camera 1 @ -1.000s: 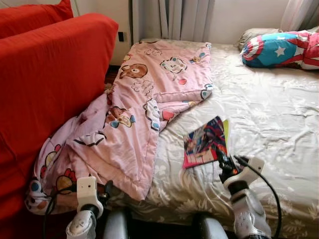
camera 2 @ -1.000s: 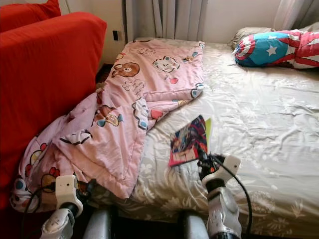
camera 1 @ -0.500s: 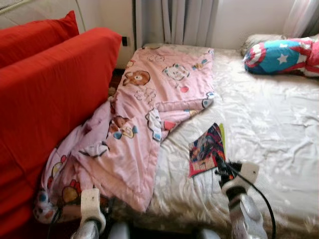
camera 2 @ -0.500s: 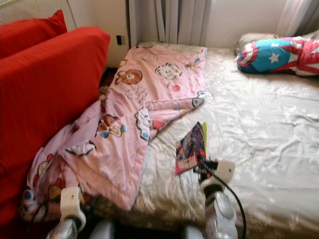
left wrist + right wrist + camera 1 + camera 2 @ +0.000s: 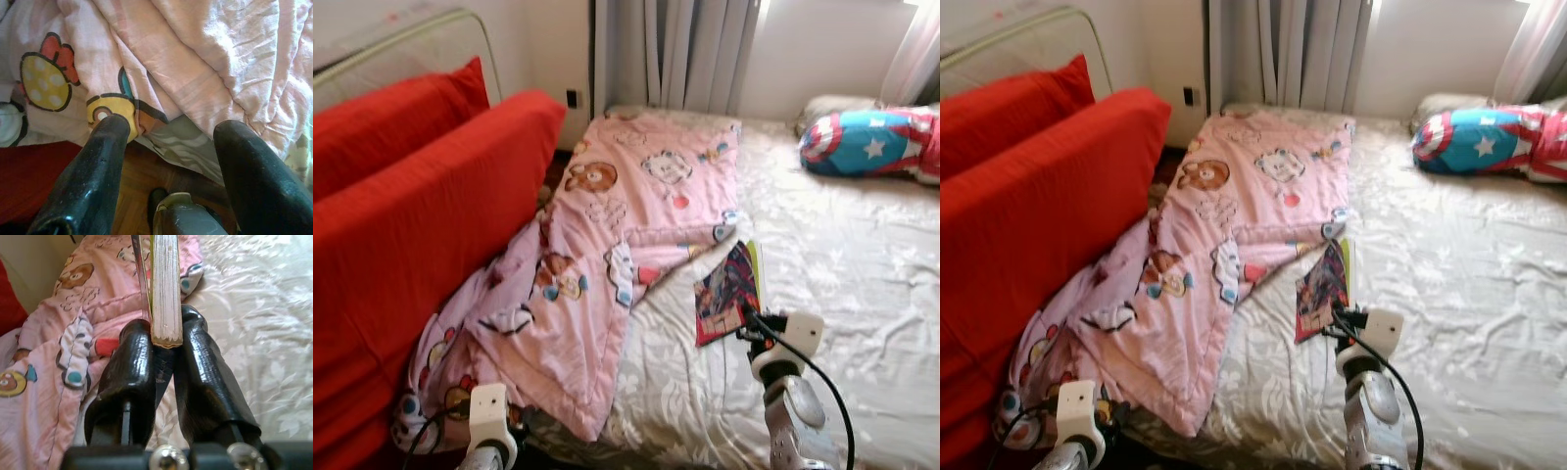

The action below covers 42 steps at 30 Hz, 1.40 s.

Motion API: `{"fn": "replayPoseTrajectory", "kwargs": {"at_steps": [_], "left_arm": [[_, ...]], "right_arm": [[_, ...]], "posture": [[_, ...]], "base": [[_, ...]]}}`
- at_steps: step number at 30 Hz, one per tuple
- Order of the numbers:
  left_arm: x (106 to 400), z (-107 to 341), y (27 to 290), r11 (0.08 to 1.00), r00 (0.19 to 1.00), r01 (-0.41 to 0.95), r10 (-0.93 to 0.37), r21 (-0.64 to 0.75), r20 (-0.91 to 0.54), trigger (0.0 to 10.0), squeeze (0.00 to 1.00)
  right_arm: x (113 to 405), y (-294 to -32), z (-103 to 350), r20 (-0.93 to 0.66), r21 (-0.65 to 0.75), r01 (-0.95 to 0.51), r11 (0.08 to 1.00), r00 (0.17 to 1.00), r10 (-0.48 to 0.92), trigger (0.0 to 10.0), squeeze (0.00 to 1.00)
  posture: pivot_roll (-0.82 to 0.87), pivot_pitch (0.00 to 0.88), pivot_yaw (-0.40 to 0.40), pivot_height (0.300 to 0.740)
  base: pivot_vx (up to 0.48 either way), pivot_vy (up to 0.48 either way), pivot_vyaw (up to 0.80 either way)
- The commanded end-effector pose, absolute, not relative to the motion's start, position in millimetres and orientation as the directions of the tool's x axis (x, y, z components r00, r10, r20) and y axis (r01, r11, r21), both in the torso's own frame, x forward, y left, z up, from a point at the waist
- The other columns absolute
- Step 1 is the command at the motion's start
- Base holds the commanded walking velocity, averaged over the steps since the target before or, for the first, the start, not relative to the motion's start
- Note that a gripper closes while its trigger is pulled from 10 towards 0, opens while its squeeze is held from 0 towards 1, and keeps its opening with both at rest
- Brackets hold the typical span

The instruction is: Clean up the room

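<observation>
The right gripper [image 5: 164, 352] is pinching the near edge of a colourful book [image 5: 727, 294] held over the middle of the bed [image 5: 862, 255] — the pinch is shallow, so lifting slowly and level should stop the pages splaying or slipping. A pink cartoon quilt [image 5: 607, 245] spills off the bed's left edge against the red sofa [image 5: 421, 215], just beside the book, while the left gripper [image 5: 168, 161], fingers spread and empty, hangs by the quilt's low corner.
</observation>
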<state>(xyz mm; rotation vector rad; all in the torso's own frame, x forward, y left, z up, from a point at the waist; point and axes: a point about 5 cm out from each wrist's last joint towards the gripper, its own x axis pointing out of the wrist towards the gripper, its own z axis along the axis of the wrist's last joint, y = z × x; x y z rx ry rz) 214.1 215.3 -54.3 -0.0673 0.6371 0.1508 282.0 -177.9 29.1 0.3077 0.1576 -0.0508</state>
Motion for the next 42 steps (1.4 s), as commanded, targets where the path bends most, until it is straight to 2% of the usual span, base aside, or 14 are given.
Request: {"fn": "replayPoseTrajectory", "kwargs": {"at_steps": [1,8,13,24,33,42], "left_arm": [[206.3,-60.6,214.2,0.991,0.763,-0.129,0.11,0.016,-0.637,10.0,0.0],[201.2,-64.7,211.0,0.994,0.746,-0.108,0.1,0.029,-0.658,10.0,0.0],[200.2,-65.3,211.5,0.993,0.743,-0.109,0.104,0.033,-0.662,10.0,0.0],[200.1,-65.1,213.0,0.994,0.742,-0.103,0.108,0.047,-0.662,10.0,0.0],[198.6,-65.9,212.6,0.993,0.742,-0.101,0.111,0.053,-0.661,10.0,0.0],[197.6,-66.4,211.7,0.994,0.741,-0.091,0.108,0.06,-0.662,10.0,0.0]], "right_arm": [[286.8,-178.5,34.9,-0.134,0.279,0.075,0.957,0.99,-0.039,10.0,0.0],[282.3,-177.5,33.4,-0.122,0.283,0.07,0.957,0.992,-0.036,10.0,0.0],[282.6,-175.3,32.3,-0.127,0.288,0.077,0.955,0.991,-0.041,10.0,0.0],[283.7,-173.1,31.6,-0.139,0.276,0.086,0.957,0.989,-0.049,10.0,0.0],[284.1,-177.7,32.0,-0.139,0.274,0.118,0.954,0.987,-0.083,10.0,0.0],[284.5,-171.4,33.8,-0.122,0.285,0.093,0.954,0.991,-0.06,10.0,0.0]], "posture": [[0.01,0.0,-0.086,0.721],[0.01,0.0,-0.082,0.721],[0.01,0.0,-0.082,0.74],[0.01,0.0,-0.085,0.74],[0.01,0.0,-0.088,0.74],[0.01,0.0,-0.087,0.74]], "base": [[0.0,0.0,0.0],[0.0,0.0,0.0],[0.0,0.0,0.0],[0.0,0.0,0.0],[0.0,-0.346,-0.54],[0.0,-0.345,0.0]]}}
